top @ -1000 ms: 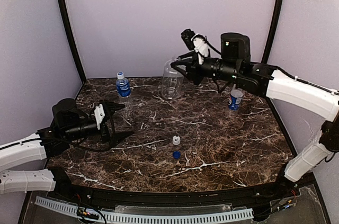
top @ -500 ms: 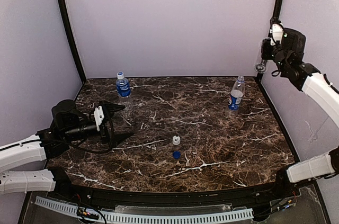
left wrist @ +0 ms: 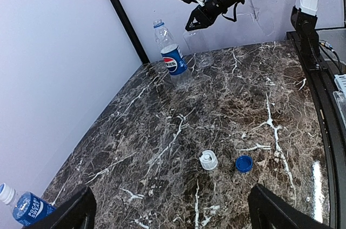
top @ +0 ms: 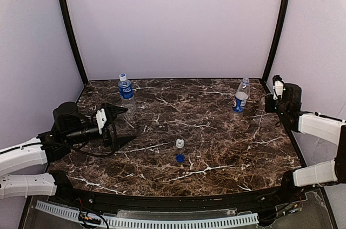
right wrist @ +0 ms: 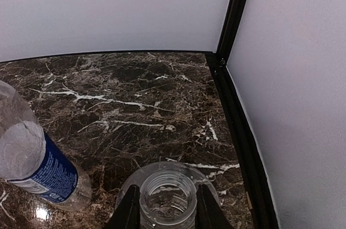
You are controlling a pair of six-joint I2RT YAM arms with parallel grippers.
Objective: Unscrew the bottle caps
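Caps lie loose in the middle of the bench (top: pixel 216 126), the white cap (top: pixel 179 143) just behind the blue cap (top: pixel 180 158); a third cap (top: pixel 122 76) tops the blue-label bottle (top: pixel 126 89) at back left. The right fingers (right wrist: pixel 128 210) clamp the open neck of the unlabelled bottle (right wrist: pixel 168 202) low at the right edge, near the Pepsi bottle (top: pixel 240 99); it is best set down upright, clear of its neighbour, before release. The left fingers (top: pixel 116 109) gape empty. A second ago that bottle hung high over the back of the bench; nothing else has moved.
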